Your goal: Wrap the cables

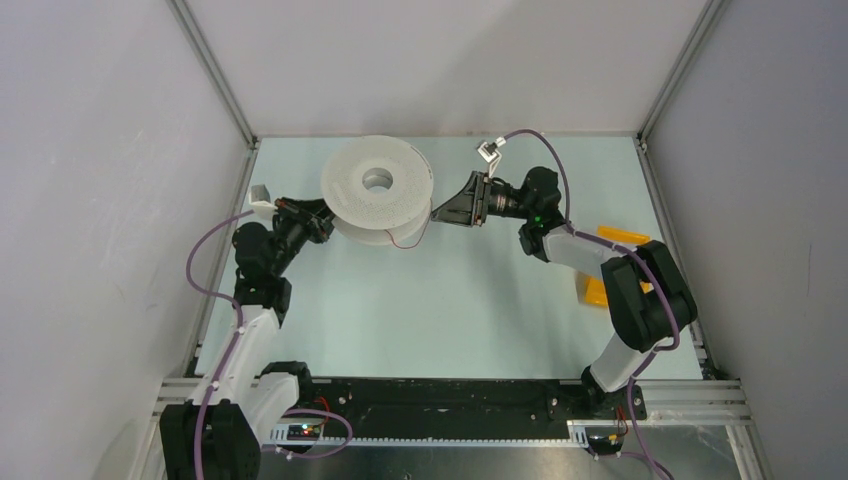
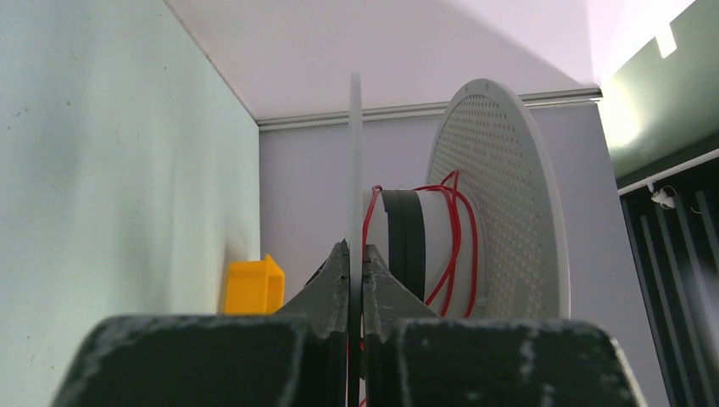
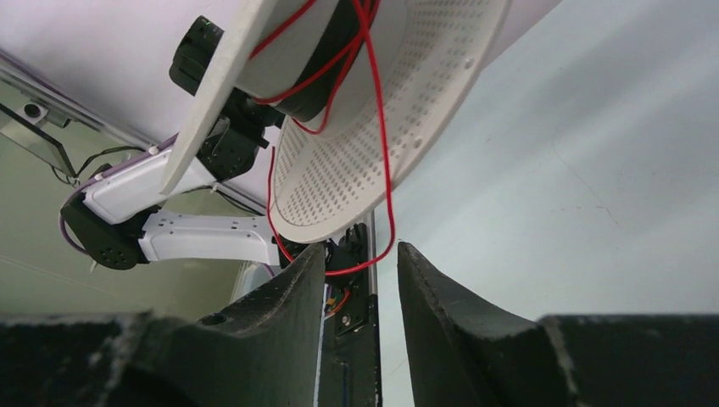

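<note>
One spool [image 1: 377,190], white plastic with perforated flanges, is being held tilted in the air above the far left of the tabletop [image 1: 450,310]; its lower rim is clear of the surface. One cable [image 3: 386,170], a thin red wire, is lying in a few slack turns around the spool's core, with a loose loop spilling over the flange rim and hanging down on the right arm's side.

One left end effector [image 2: 356,254] is clamping tight on the edge of one flange, holding the spool steady. One right end effector [image 3: 360,248] is standing spread, the hanging loop dipping into its gap; nothing is being pinched.

One yellow bin [image 1: 610,265] is sitting near the right arm, well apart from the spool.

Handling, as a judgement: the cable is looking very light, limp and springy, likely to slip from a smooth grip and to kink under a hard pull. The best hold is probably the bottom of the hanging loop, closed on gently and drawn with light tension so the turns are tightening onto the core. The spool is looking rigid and light.
</note>
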Robot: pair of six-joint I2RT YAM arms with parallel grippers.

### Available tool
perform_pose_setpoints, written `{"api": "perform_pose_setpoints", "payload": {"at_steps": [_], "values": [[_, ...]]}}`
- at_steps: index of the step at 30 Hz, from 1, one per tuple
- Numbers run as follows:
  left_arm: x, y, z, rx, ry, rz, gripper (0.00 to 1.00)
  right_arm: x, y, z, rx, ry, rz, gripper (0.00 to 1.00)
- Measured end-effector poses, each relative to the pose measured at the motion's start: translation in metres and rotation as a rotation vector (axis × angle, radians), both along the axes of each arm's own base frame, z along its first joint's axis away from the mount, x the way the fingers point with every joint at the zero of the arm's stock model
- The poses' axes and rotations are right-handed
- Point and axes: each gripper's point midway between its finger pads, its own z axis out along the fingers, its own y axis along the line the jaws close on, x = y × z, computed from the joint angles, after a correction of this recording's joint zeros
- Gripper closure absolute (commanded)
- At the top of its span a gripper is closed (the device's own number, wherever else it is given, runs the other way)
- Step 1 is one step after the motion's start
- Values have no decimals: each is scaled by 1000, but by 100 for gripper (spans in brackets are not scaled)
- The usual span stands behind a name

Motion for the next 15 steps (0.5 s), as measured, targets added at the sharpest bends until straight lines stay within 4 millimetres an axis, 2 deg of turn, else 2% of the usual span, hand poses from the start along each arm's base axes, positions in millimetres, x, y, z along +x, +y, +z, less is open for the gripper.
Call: {"api": "perform_pose_setpoints", "payload": {"at_steps": [6, 15], "values": [[0, 0, -1, 0, 2, 0, 100, 2, -3, -6, -32, 30, -13, 56], [1, 0, -2, 0, 8, 0, 100, 1, -4, 3, -18, 1, -21, 58]]}}
